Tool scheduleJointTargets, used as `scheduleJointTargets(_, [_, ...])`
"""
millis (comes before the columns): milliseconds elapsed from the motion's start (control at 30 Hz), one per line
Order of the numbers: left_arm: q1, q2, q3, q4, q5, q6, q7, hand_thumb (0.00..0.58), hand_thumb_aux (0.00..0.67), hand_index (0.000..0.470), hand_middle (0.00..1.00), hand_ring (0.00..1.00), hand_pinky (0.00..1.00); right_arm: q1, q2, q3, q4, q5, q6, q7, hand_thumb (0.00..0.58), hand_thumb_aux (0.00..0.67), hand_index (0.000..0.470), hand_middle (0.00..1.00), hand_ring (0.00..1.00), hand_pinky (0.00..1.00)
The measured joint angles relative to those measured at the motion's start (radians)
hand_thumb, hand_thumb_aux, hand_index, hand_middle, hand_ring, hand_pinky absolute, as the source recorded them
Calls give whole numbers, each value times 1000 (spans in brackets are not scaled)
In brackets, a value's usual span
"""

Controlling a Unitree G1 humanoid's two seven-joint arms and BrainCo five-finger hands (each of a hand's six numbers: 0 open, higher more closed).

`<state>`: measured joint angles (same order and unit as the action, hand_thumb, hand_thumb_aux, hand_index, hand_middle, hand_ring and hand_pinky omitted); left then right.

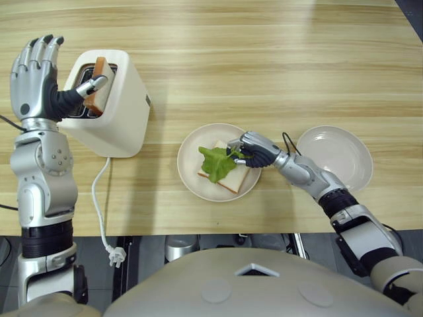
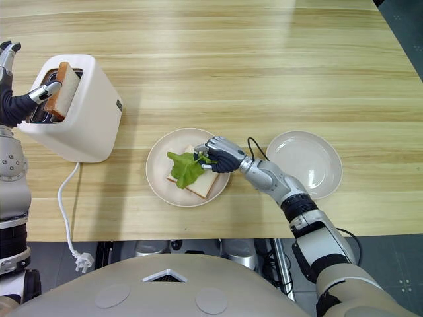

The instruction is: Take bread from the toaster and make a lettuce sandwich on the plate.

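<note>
A cream toaster (image 1: 124, 112) stands at the table's left with one bread slice (image 1: 101, 92) sticking up out of its slot. My left hand (image 1: 34, 74) is just left of the toaster, fingers stretched upward and uncurled, thumb tip hovering above that slice. On the round plate (image 1: 189, 177) in the middle lies another bread slice (image 1: 238, 179) with a green lettuce leaf (image 1: 215, 164) on top. My right hand (image 1: 256, 150) rests over the plate's right side, fingers curled and pinching the leaf's right edge.
An empty pale plate (image 1: 336, 158) sits to the right of my right forearm. The toaster's white cord (image 1: 99, 205) runs toward the table's front edge, and its plug hangs over it. Bare wooden table lies behind both plates.
</note>
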<state>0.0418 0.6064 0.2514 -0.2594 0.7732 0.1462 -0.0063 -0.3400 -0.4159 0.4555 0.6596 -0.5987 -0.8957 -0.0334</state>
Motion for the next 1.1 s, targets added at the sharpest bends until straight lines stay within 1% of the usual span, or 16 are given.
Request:
scheduleJointTargets(133, [15, 0, -2, 16, -2, 7, 0, 0, 0, 0, 0, 0, 0, -6, -7, -2, 0, -5, 6, 6, 580, 670, 460, 1000, 1000, 1000])
scheduleJointTargets(167, [14, 0, -2, 16, -2, 8, 1, 0, 0, 0, 0, 0, 0, -6, -7, -2, 0, -5, 7, 11, 577, 620, 426, 1000, 1000, 1000])
scheduleJointTargets(200, [12, 0, -3, 18, -2, 9, 2, 0, 0, 0, 0, 0, 0, -6, -7, -2, -1, -5, 8, 13, 505, 428, 294, 1000, 1000, 1000])
scheduleJointTargets(233, [9, 0, -4, 23, -2, 11, 4, 0, 0, 0, 0, 0, 0, -5, -8, -2, -2, -5, 9, 18, 205, 131, 90, 1000, 1000, 1000])
scheduleJointTargets(267, [8, 0, -5, 25, -2, 13, 5, 0, 0, 0, 0, 0, 0, -4, -8, -2, -4, -5, 9, 19, 0, 0, 0, 1000, 1000, 1000])
scheduleJointTargets(467, [10, 0, -12, 40, 2, 39, 2, 0, 0, 0, 0, 0, 0, 5, -23, -18, -51, -2, 25, 23, 0, 0, 0, 1000, 1000, 1000])
scheduleJointTargets(567, [20, 1, -48, 47, 12, 58, -20, 0, 0, 0, 0, 0, 0, 2, -43, -50, -78, 1, 42, 22, 0, 0, 0, 839, 839, 839])
scheduleJointTargets(600, [22, 0, -63, 50, 14, 63, -27, 0, 0, 0, 0, 0, 0, -2, -50, -55, -83, 1, 45, 21, 0, 0, 0, 553, 553, 553])
scheduleJointTargets(633, [22, 0, -79, 56, 21, 67, -31, 0, 0, 0, 0, 0, 0, -5, -58, -63, -86, 1, 47, 20, 0, 0, 0, 471, 471, 471])
scheduleJointTargets(700, [18, 0, -118, 73, 39, 77, -43, 0, 0, 0, 0, 0, 0, -11, -77, -86, -89, -2, 59, 11, 0, 0, 0, 424, 424, 424])
scheduleJointTargets(733, [16, 0, -135, 88, 43, 84, -49, 179, 113, 78, 0, 0, 0, -18, -91, -95, -90, -4, 65, 6, 0, 0, 0, 302, 302, 302])
scheduleJointTargets(767, [16, -1, -140, 92, 44, 89, -50, 179, 113, 78, 0, 0, 0, -24, -100, -102, -91, -4, 67, 2, 0, 0, 0, 302, 302, 302])
scheduleJointTargets(800, [15, -1, -141, 94, 50, 100, -50, 460, 365, 251, 0, 0, 0, -32, -108, -119, -91, -4, 71, -6, 0, 0, 0, 67, 67, 67])
scheduleJointTargets(900, [7, 0, -148, 104, 60, 119, -47, 539, 491, 337, 0, 0, 0, -56, -123, -160, -105, -4, 84, -28, 0, 0, 0, 0, 0, 0])
scheduleJointTargets(933, [2, -1, -160, 102, 60, 119, -44, 580, 670, 460, 0, 0, 0, -67, -125, -168, -107, -4, 89, -37, 0, 0, 0, 0, 0, 0])
scheduleJointTargets(1100, [-40, -2, -171, 108, 74, 141, -16, 580, 670, 460, 0, 0, 0, -82, -126, -191, -125, -6, 93, -66, 0, 0, 0, 0, 0, 0])
